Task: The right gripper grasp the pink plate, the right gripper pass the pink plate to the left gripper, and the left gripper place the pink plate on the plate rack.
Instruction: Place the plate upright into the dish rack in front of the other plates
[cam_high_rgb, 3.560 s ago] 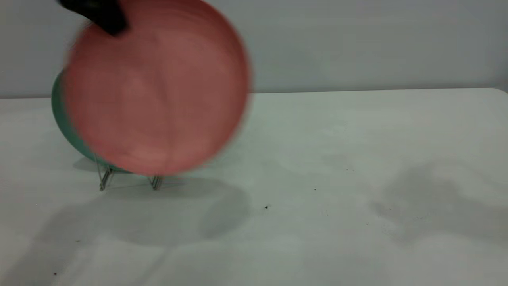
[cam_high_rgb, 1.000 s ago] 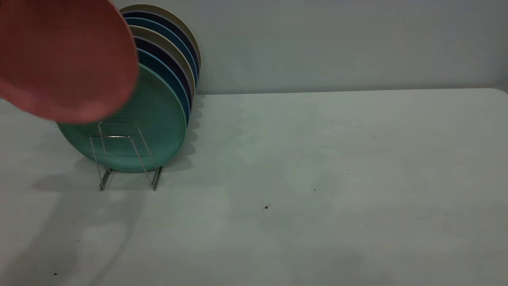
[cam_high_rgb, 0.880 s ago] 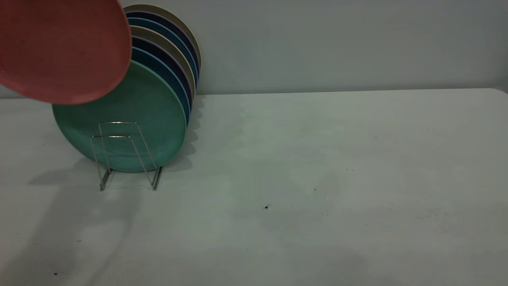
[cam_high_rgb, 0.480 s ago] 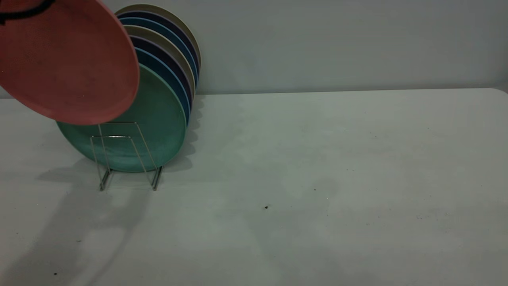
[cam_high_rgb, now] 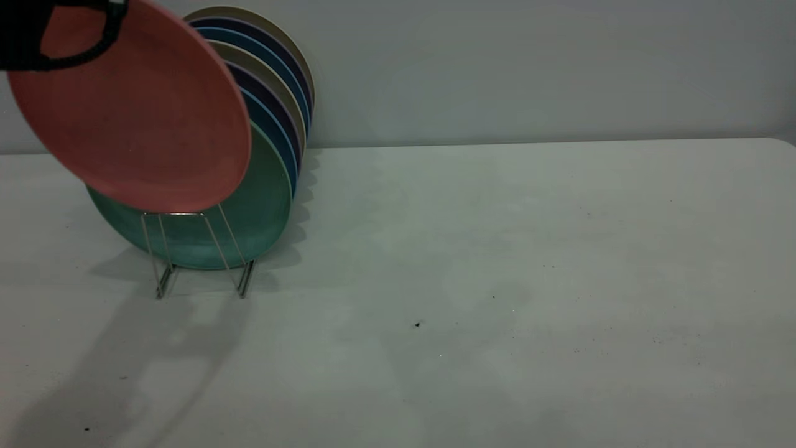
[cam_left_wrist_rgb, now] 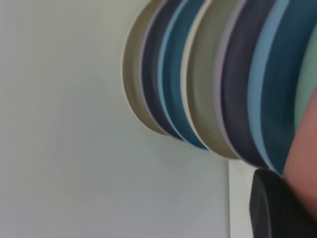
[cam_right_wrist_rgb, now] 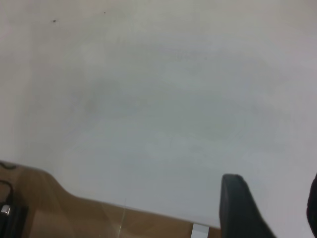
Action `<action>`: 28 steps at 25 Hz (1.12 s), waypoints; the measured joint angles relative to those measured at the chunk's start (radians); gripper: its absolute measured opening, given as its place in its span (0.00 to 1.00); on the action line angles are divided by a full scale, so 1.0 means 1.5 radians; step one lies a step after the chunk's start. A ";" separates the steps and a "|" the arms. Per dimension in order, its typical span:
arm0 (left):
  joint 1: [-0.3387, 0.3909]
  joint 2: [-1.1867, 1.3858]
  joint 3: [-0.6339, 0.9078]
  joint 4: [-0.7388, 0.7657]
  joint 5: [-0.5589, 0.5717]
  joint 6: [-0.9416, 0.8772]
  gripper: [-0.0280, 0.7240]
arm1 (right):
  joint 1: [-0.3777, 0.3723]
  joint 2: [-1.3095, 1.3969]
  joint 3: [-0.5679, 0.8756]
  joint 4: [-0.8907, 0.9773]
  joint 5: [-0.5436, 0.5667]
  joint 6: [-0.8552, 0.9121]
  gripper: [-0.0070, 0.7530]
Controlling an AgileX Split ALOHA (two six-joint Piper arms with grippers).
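The left gripper (cam_high_rgb: 43,31) is up at the far left corner of the table (cam_high_rgb: 497,280), pinching the top edge of the pink plate (cam_high_rgb: 134,115). The plate is round, flat and dull, with tiny dark specks. It hangs in the air, tilted, just in front of the green plate (cam_high_rgb: 249,218), and its low edge seems to sit right over the front wire loops, though I cannot tell if it touches them. The plate rack (cam_high_rgb: 199,249) is made of thin shiny wire bent into upright loops. It stands near the far left corner and holds a row of round plates (cam_left_wrist_rgb: 208,89): green, blue, dark purple and cream, all on edge and close together. In the left wrist view one black finger (cam_left_wrist_rgb: 275,208) presses against the pink plate's rim. The right gripper (cam_right_wrist_rgb: 270,208) hangs over bare white table, with its fingers spread apart.
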 joint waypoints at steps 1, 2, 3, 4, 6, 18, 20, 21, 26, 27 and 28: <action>0.000 0.001 0.000 0.000 0.002 0.000 0.07 | 0.000 0.000 0.000 0.000 0.000 0.001 0.47; 0.000 0.001 0.000 0.000 0.002 0.000 0.07 | 0.000 0.000 0.000 0.000 0.000 0.001 0.47; 0.000 0.002 0.000 0.000 0.002 0.000 0.07 | 0.000 0.000 0.000 0.000 0.000 0.001 0.47; 0.000 0.004 0.000 0.000 0.002 0.000 0.07 | 0.000 0.000 0.000 0.000 0.000 0.001 0.47; 0.000 0.008 0.000 0.000 0.002 0.000 0.07 | 0.000 0.000 0.000 0.000 0.000 0.001 0.47; 0.000 0.077 0.000 0.000 -0.002 -0.004 0.07 | 0.000 0.000 0.000 0.000 0.000 0.001 0.47; 0.000 0.086 0.000 0.000 -0.002 -0.006 0.07 | 0.000 0.000 0.000 0.000 0.000 0.001 0.47; 0.000 0.088 0.000 0.000 -0.002 -0.012 0.08 | 0.000 0.000 0.000 0.000 0.000 0.001 0.47; 0.000 0.089 0.000 0.000 -0.001 -0.064 0.15 | 0.000 0.000 0.000 -0.001 0.000 0.001 0.47; 0.000 0.089 0.000 0.000 -0.001 -0.075 0.18 | 0.000 0.000 0.000 -0.001 0.000 0.001 0.47; 0.000 0.089 0.000 0.000 -0.001 -0.087 0.23 | 0.000 0.000 0.000 -0.001 0.000 0.001 0.47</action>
